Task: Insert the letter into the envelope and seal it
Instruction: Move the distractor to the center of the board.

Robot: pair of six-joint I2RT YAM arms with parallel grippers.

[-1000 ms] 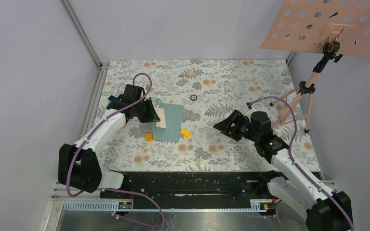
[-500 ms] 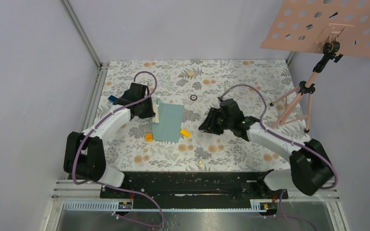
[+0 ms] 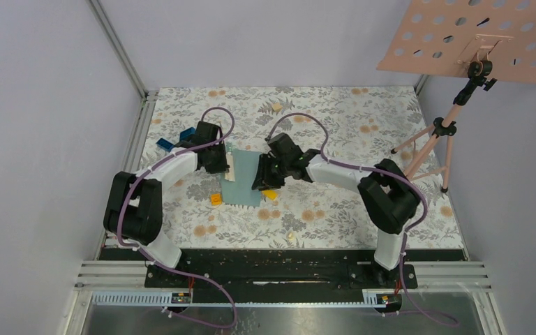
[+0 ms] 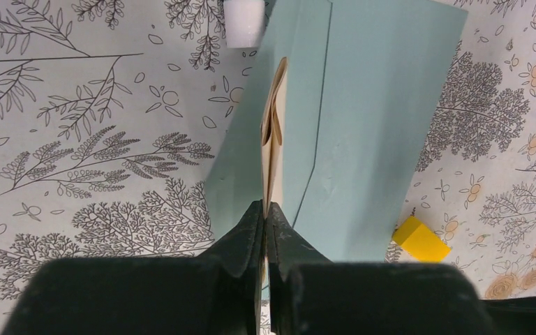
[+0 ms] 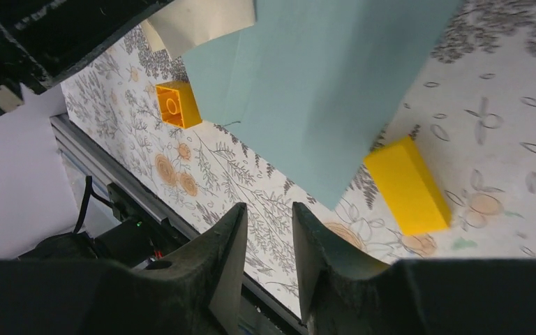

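The teal envelope (image 3: 246,180) lies flat on the flowered table, also seen in the left wrist view (image 4: 370,125) and the right wrist view (image 5: 321,77). The tan letter (image 4: 273,157) stands on edge over the envelope's left part, and my left gripper (image 4: 265,213) is shut on its near end. From above, the letter (image 3: 231,166) shows as a pale strip beside the left gripper (image 3: 222,162). My right gripper (image 3: 260,183) hovers over the envelope's right edge. Its jaws (image 5: 269,220) stand apart with nothing between them, just off the envelope's corner.
A yellow block (image 5: 408,185) lies at the envelope's right corner and an orange block (image 5: 176,103) at its left. Two blue blocks (image 3: 164,144) sit behind the left arm. A tripod (image 3: 433,150) holding a pink perforated board (image 3: 481,38) stands at the right.
My right arm has swung left across the table to the envelope's right edge, its jaws narrowing. The left gripper has come down, still holding the letter.
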